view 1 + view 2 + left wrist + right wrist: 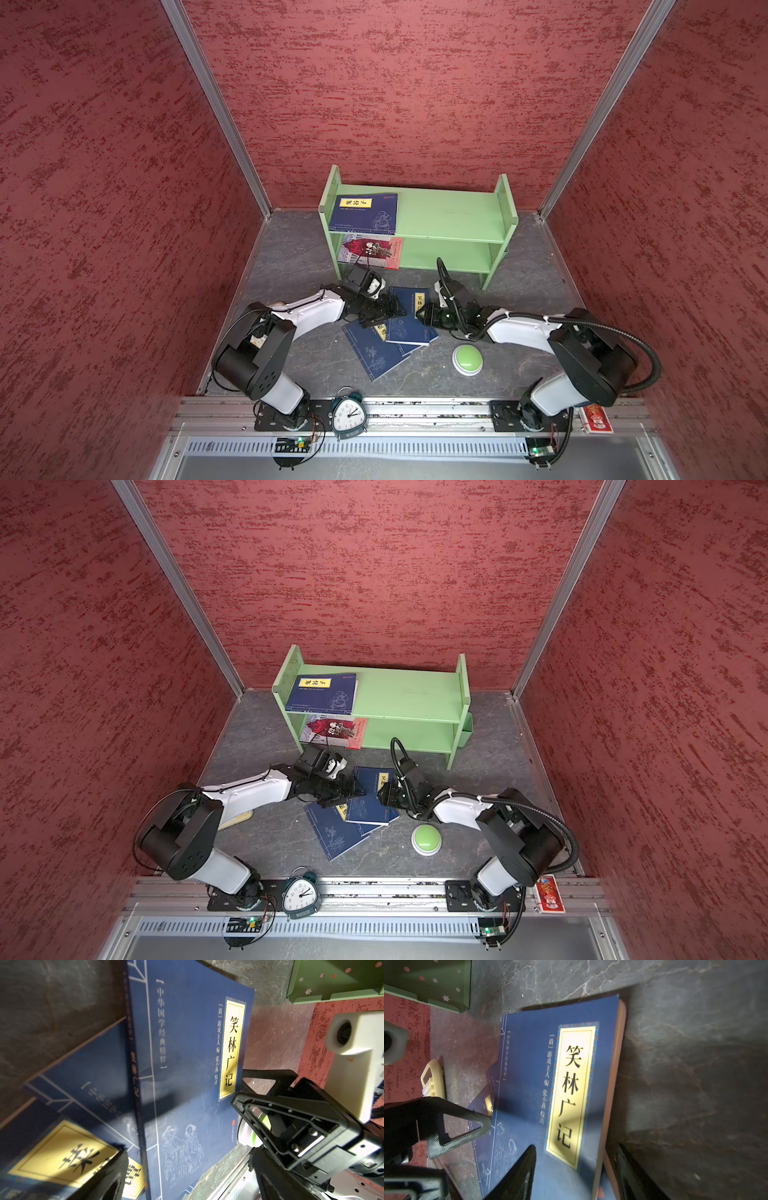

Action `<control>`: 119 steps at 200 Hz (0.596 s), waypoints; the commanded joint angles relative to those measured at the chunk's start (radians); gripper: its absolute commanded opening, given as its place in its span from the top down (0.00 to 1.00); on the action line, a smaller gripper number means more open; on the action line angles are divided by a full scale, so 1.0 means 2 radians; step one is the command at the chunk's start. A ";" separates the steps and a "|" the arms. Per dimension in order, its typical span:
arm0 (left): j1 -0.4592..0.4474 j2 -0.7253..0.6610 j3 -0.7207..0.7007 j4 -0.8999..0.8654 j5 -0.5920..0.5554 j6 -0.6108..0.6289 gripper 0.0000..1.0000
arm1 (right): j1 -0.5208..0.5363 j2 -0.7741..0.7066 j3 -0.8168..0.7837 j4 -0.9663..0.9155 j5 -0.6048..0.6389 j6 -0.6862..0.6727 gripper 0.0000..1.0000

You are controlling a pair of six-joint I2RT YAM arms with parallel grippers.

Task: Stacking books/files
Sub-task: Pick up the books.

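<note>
Three navy books with yellow labels lie in a loose pile on the floor. The top book point(409, 322) point(187, 1064) point(529, 1084) lies over a second one point(409, 347) and a skewed third point(374, 357) point(62, 1157). My left gripper point(392, 309) point(191, 1180) stands open, straddling the top book's spine side. My right gripper point(422, 318) point(573, 1176) is open at the opposite page edge, one finger over the cover and one beyond it. A fourth navy book point(363, 212) lies on the shelf's top board, and a red-and-white book point(374, 251) on the lower board.
The green shelf point(449, 216) stands at the back. A green button point(467, 358) sits right of the pile. An alarm clock point(348, 415) stands on the front rail, and a red packet point(596, 419) lies at its right end. A cream calculator point(235, 820) lies under the left arm.
</note>
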 commanded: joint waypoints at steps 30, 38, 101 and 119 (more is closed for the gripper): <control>-0.001 0.008 -0.026 -0.015 0.015 -0.009 0.22 | 0.004 0.007 0.006 0.065 -0.003 -0.013 0.42; -0.003 0.008 -0.027 -0.014 0.017 -0.008 0.22 | 0.004 0.003 0.000 0.075 -0.007 -0.014 0.43; -0.006 0.005 -0.031 -0.015 0.030 -0.009 0.28 | 0.016 -0.002 -0.014 0.102 -0.037 -0.023 0.48; -0.003 0.002 -0.029 -0.021 0.031 -0.008 0.33 | 0.020 -0.007 -0.019 0.101 -0.033 -0.023 0.48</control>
